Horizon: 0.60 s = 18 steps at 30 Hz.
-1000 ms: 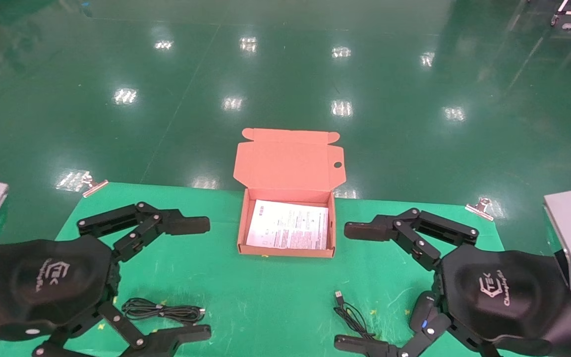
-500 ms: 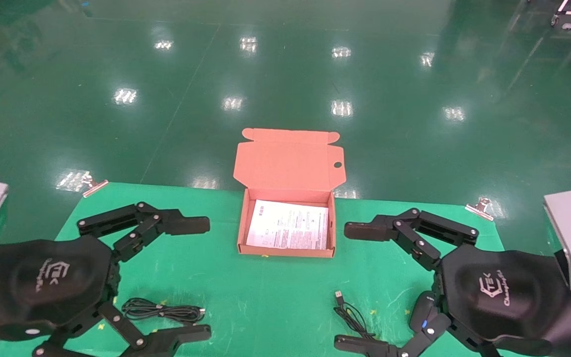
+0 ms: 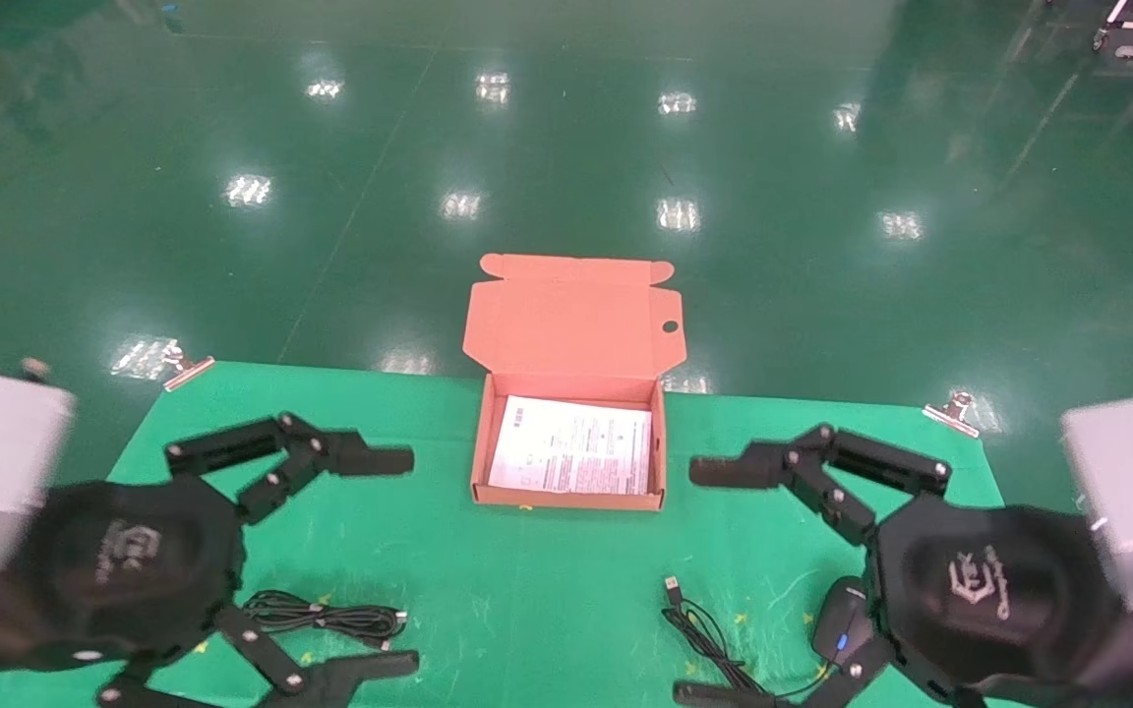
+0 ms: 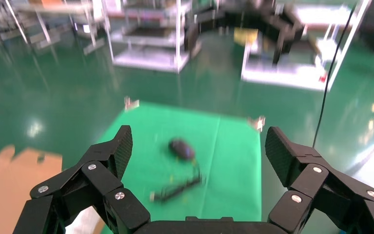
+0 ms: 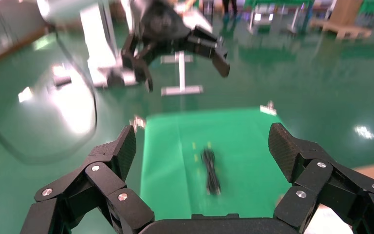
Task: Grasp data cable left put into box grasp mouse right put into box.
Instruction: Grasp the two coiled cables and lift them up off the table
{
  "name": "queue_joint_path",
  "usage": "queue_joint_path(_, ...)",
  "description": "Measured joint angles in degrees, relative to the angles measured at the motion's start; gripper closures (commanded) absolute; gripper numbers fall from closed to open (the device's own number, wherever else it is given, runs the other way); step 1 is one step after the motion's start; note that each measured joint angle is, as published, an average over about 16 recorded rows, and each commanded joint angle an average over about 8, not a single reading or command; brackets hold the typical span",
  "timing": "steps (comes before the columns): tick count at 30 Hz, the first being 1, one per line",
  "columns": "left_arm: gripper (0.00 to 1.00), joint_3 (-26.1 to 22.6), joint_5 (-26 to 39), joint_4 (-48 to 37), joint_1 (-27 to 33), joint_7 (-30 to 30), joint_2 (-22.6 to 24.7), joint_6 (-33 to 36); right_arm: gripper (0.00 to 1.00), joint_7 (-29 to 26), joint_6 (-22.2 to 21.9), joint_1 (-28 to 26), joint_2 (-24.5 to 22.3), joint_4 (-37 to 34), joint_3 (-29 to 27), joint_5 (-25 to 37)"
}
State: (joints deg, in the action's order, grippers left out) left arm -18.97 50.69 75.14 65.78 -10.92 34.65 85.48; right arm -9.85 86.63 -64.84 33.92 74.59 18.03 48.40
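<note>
While spread, left hand (image 3: 370,560) is high above the table.

Both grippers look alike: the left gripper (image 3: 370,560) and right gripper (image 3: 724,580) show matte black linkage fingers dotted with silver screws, domed black palms with white logos, and grey boxy wrists.

A logo with unreadable lettering is seen on each gripper housing; the sheet's (image 3: 571,458) print is illegible.
</note>
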Motion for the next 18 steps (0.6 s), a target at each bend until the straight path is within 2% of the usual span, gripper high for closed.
queue_joint_path(8, 0.00, -5.92, 14.26, 1.46, 6.44, -0.25, 2.27, 0.37, 0.00, 2.30, 2.06, -7.63, 0.20, 1.71, 6.53, 14.25)
queue_joint_path(18, 0.00, -14.47, 35.61, 2.42, 11.70, 2.92, 8.96, -2.81, 0.00, 6.73, 3.12, -19.03, 3.78, 2.73, 22.10, 36.55)
